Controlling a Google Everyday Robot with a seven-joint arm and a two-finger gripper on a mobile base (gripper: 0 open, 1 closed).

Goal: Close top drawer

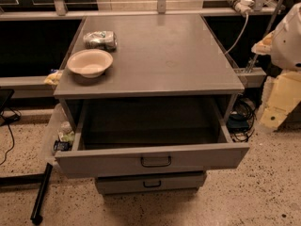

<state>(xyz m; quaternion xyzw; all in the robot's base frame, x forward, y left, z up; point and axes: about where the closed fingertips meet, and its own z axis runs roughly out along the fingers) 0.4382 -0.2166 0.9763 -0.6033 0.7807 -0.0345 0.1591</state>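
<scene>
Tabletop (pixel 164 55) was grey and flat. A beige bowl (pixel 90 62) sat upright near the front-left corner. A crumpled silver packet (pixel 100 39) lay just behind the bowl along the left edge, close to it; contact unclear. A yellow packet (pixel 53 77) lay off the left edge on a lower ledge. A white power strip (pixel 237 1) sat beyond the back-right corner, and its cable (pixel 237 34) dropped along the right edge. Tangled cables (pixel 242 121) lay on the speckled floor (pixel 263 192) by the right side. A black pole (pixel 41 192) lay on the floor off the front-left corner. A shorter lower drawer (pixel 150 182) with a dark handle sat under the front edge.
</scene>
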